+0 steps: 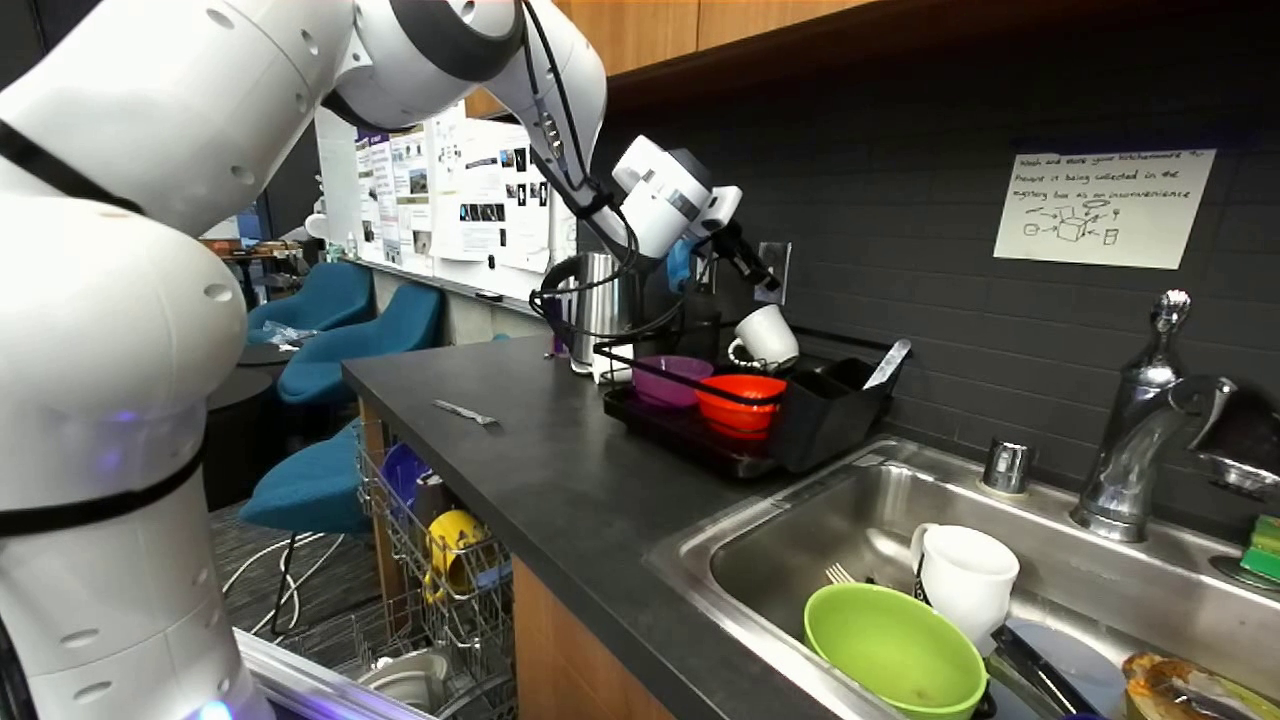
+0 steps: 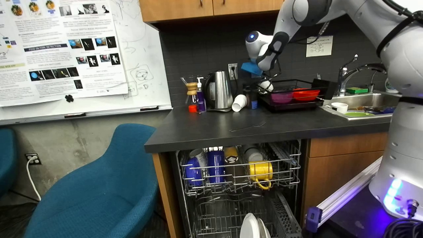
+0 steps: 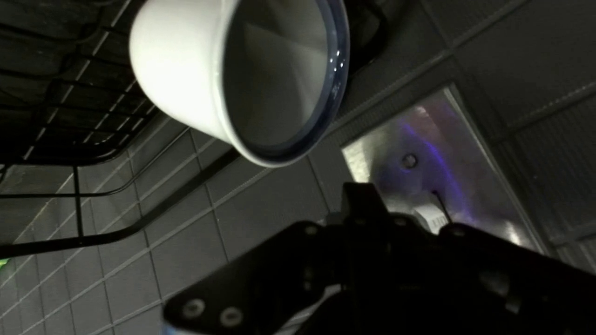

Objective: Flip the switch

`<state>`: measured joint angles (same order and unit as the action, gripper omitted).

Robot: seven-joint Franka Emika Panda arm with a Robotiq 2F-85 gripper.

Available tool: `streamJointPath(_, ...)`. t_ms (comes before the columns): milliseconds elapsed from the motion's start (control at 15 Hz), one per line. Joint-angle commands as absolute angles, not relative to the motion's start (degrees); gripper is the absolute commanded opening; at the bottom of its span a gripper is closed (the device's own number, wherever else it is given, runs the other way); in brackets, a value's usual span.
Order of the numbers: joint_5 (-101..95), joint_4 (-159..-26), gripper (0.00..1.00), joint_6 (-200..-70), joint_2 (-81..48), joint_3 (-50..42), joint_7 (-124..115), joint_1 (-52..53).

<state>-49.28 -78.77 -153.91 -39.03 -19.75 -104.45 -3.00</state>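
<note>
The switch (image 3: 430,217) shows in the wrist view as a small white toggle on a shiny metal wall plate (image 3: 409,139), partly covered by my gripper. My gripper (image 3: 361,193) is shut, fingers together and nothing seen between them, in front of the plate's lower left part with the toggle just to its right. Whether it touches plate or toggle, I cannot tell. In an exterior view the gripper (image 1: 766,280) points at the wall plate (image 1: 787,262) on the dark tiled wall; the toggle is too small to make out there. The fingers are hidden in the remaining exterior view.
A white mug (image 3: 181,65) lies tilted on the dish rack (image 1: 690,440), close below the gripper. A purple bowl (image 1: 668,380) and a red bowl (image 1: 740,400) sit in the rack. A steel kettle (image 2: 222,91) stands nearby, and a cabinet (image 2: 185,8) hangs overhead.
</note>
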Motion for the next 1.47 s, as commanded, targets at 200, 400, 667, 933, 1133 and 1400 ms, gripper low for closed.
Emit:
streamJointPath(200,-47.82,-76.67,0.00,-157.24,-39.85,-19.02,-104.83,-4.34)
streamJointPath(400,-45.30,-76.42,0.00,-158.30,-40.08,-17.67,-104.35,-5.19)
streamJointPath(667,-42.55,-76.72,0.00,-158.29,-40.33,-15.87,-103.51,-6.46)
streamJointPath(933,-41.16,-76.62,0.00,-158.21,-40.63,-14.56,-103.33,-7.17)
streamJointPath(1133,-43.09,-75.89,0.00,-158.13,-40.84,-16.25,-104.86,-6.17)
streamJointPath(1400,-45.28,-75.10,0.00,-158.49,-41.14,-18.91,-107.20,-4.94)
